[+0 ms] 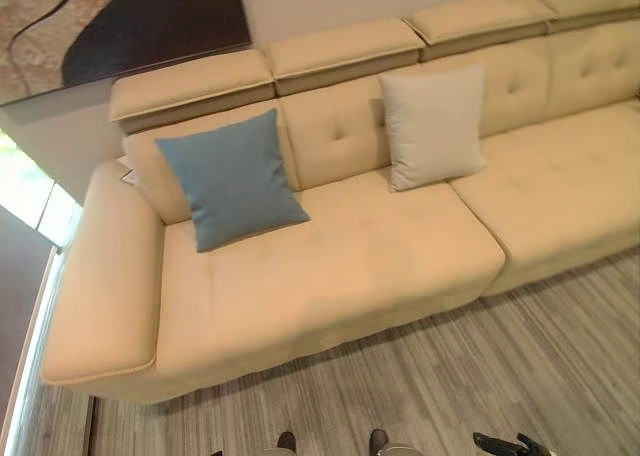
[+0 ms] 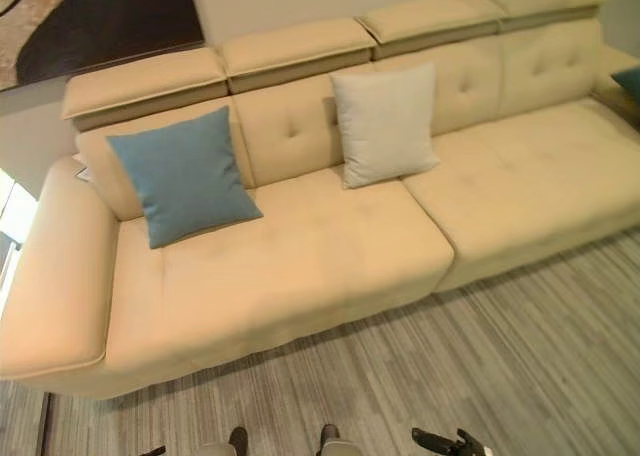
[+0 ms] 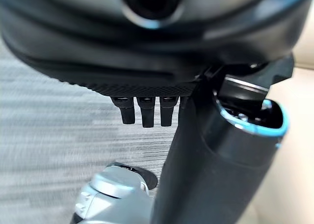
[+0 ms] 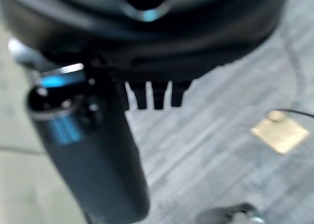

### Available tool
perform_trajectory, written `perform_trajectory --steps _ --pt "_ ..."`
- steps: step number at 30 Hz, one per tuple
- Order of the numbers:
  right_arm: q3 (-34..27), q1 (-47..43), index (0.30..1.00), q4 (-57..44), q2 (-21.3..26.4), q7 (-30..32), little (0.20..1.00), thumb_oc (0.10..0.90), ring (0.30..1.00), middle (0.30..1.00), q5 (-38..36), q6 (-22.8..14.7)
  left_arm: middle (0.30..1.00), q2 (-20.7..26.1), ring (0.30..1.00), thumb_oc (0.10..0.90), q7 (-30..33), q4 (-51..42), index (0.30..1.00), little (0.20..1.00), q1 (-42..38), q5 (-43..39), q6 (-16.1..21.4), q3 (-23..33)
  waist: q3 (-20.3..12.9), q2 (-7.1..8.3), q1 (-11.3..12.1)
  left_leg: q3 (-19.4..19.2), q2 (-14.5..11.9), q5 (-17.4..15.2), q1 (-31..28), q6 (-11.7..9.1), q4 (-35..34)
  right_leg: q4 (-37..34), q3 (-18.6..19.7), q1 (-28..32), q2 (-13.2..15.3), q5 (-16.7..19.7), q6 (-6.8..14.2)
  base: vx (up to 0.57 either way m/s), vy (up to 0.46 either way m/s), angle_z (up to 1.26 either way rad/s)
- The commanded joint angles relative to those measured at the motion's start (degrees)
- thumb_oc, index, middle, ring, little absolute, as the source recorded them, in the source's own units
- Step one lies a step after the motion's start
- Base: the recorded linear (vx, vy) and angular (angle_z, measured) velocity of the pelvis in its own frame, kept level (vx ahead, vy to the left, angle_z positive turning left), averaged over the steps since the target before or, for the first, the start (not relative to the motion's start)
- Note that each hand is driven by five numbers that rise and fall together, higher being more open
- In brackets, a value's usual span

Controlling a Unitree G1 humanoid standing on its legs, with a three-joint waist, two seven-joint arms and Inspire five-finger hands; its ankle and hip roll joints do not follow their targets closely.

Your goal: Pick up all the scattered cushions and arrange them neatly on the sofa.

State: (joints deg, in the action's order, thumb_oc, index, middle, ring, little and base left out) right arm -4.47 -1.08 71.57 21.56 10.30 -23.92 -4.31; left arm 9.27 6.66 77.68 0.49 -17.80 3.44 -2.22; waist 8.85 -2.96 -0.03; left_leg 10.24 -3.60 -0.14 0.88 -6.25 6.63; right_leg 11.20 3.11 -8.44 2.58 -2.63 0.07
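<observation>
So the big cream sofa (image 1: 330, 266) takes up most of both eye views, sitting on a grey striped floor (image 1: 520, 376) with a wall (image 1: 330, 1) behind it. A dark framed picture (image 1: 120, 26) hangs on that wall above the sofa's left end.

Two cushions are up on the seat, leaning on the backrest. The blue cushion (image 1: 232, 179) is tilted near the left armrest, and the white cushion (image 1: 432, 126) stands more upright further right, well apart from the blue one. The right eye view also catches the corner of another blue cushion (image 2: 630, 81) at the far right edge of the sofa.

Down at the bottom edge, the right hand (image 1: 505, 444) just pokes in, low by the floor. In its own wrist view the right hand's fingers hang straight and loose over the floor, holding nothing. Same with the left hand (image 3: 147, 111): fingers straight, nothing in them. The right wrist view also has a small tan plate (image 4: 280, 132) lying on the floor.
</observation>
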Motion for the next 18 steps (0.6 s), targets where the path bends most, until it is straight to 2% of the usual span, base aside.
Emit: perform_trajectory --steps 1,5,6,9,11,12,13,14,15,16,17,18 --pt "-0.16 -3.79 0.900 -0.61 0.15 1.37 0.900 0.800 0.900 0.900 -1.80 -1.78 0.900 0.90 0.900 0.800 1.75 -2.04 0.900 0.900 -3.69 5.36 2.65 -3.56 1.62 1.25 -1.16 1.48 3.64 -7.67 -2.30 0.97 1.31 -4.70 1.80 1.58 1.40 1.32 5.93 -0.21 0.139 -0.61" --pt "0.74 -6.03 0.900 -2.93 -1.15 2.29 0.900 0.800 0.900 0.900 -1.46 -1.91 0.900 0.91 0.900 0.800 3.34 -5.76 0.900 0.900 -6.50 10.70 3.34 -8.80 3.39 0.57 -3.82 -3.98 4.31 -8.96 -2.12 3.08 -1.16 -6.36 4.03 -3.60 3.37 6.66 9.73 -0.28 0.114 -0.78" --pt "1.08 -6.74 0.900 -3.52 -1.69 2.80 0.900 0.800 0.900 0.900 -1.30 -1.96 0.900 1.34 0.900 0.800 3.62 -6.57 0.900 0.900 -7.19 11.90 3.32 -10.03 4.18 0.23 -4.03 -5.75 3.76 -8.74 -1.56 3.40 -1.11 -6.16 2.25 -5.07 3.95 6.59 10.00 -0.32 0.036 -1.18" --pt "1.50 -5.23 0.900 -5.74 -3.28 2.75 0.900 0.800 0.900 0.900 -0.75 -2.41 0.900 2.14 0.900 0.800 4.37 -5.97 0.900 0.900 -6.73 14.32 2.79 -10.14 5.08 -0.25 -3.75 -11.17 2.75 -7.80 -1.15 4.22 -2.18 -3.98 -6.07 -3.62 6.15 3.25 8.26 -0.24 0.002 -1.19" --pt "2.01 -4.07 0.900 -6.94 -2.68 4.62 0.900 0.800 0.900 0.900 3.39 -2.57 0.900 2.31 0.900 0.800 4.68 -5.72 0.900 0.900 -5.44 14.50 2.50 -8.80 4.08 -0.58 -3.53 -16.08 1.93 -7.54 -1.53 4.53 -3.03 -4.12 -9.14 -1.27 7.56 2.10 8.09 -0.16 -0.048 -1.30" --pt "2.01 -3.96 0.900 -7.05 -2.71 4.68 0.900 0.800 0.900 0.900 3.45 -2.52 0.900 2.31 0.900 0.800 4.68 -5.74 0.900 0.900 -5.36 14.51 2.50 -8.81 4.04 -0.58 -3.42 -16.21 1.92 -7.59 -1.63 4.53 -3.07 -4.16 -9.03 -1.24 7.52 2.10 8.11 -0.10 -0.058 -1.55" --pt "1.83 -3.29 0.900 -7.33 -2.64 5.18 0.900 0.800 0.900 0.900 4.56 -2.50 0.900 2.16 0.900 0.800 4.83 -5.73 0.900 0.900 -4.77 14.13 2.77 -8.36 3.69 -0.86 -3.26 -18.21 1.51 -7.55 -1.87 4.42 -3.15 -4.51 -10.11 -0.69 8.26 2.27 8.33 -0.04 -0.052 -1.36" --pt "1.64 -2.94 0.900 -7.72 -2.70 5.70 0.900 0.800 0.900 0.900 5.26 -2.50 0.900 1.94 0.900 0.800 4.71 -5.89 0.900 0.900 -4.53 13.89 2.77 -8.19 3.34 -1.09 -3.08 -20.19 1.00 -7.61 -2.09 4.34 -3.43 -5.00 -11.66 -0.42 9.15 2.61 8.57 -0.06 -0.113 -1.11" --pt "1.33 -2.77 0.900 -8.08 -2.85 6.27 0.900 0.800 0.900 0.900 5.45 -2.51 0.900 1.70 0.900 0.800 4.75 -6.07 0.900 0.900 -4.54 14.40 2.55 -8.43 3.21 -1.48 -3.21 -22.78 0.15 -7.60 -2.57 3.99 -3.70 -5.24 -14.75 0.00 10.46 2.84 8.82 -0.05 -0.088 -0.87" --pt "1.31 -2.76 0.900 -8.13 -2.87 6.29 0.900 0.800 0.900 0.900 5.47 -2.48 0.900 1.72 0.900 0.800 4.76 -6.07 0.900 0.900 -4.55 14.40 2.54 -8.43 3.07 -1.41 -3.13 -22.87 0.21 -7.37 -2.41 3.99 -3.80 -5.42 -14.66 -0.17 10.48 3.08 8.79 -0.04 -0.153 -1.00" --pt "1.29 -2.76 0.900 -8.62 -3.36 6.30 0.900 0.800 0.900 0.900 4.82 -2.42 0.900 1.85 0.900 0.800 5.25 -6.49 0.900 0.900 -4.33 15.18 2.45 -8.39 2.78 -1.72 -2.85 -27.13 -1.10 -7.04 -3.45 3.57 -4.57 -6.01 -20.64 0.77 12.71 3.93 8.98 -0.02 -0.142 -1.33" --pt "1.38 -2.78 0.900 -8.46 -3.50 6.26 0.900 0.800 0.900 0.900 4.71 -2.32 0.900 1.86 0.900 0.800 4.94 -6.89 0.900 0.900 -4.19 15.14 2.36 -8.21 2.59 -1.67 -2.37 -28.40 -1.40 -6.92 -3.93 3.50 -5.00 -6.43 -22.66 1.40 13.45 4.27 8.93 -0.02 -0.219 -1.74"
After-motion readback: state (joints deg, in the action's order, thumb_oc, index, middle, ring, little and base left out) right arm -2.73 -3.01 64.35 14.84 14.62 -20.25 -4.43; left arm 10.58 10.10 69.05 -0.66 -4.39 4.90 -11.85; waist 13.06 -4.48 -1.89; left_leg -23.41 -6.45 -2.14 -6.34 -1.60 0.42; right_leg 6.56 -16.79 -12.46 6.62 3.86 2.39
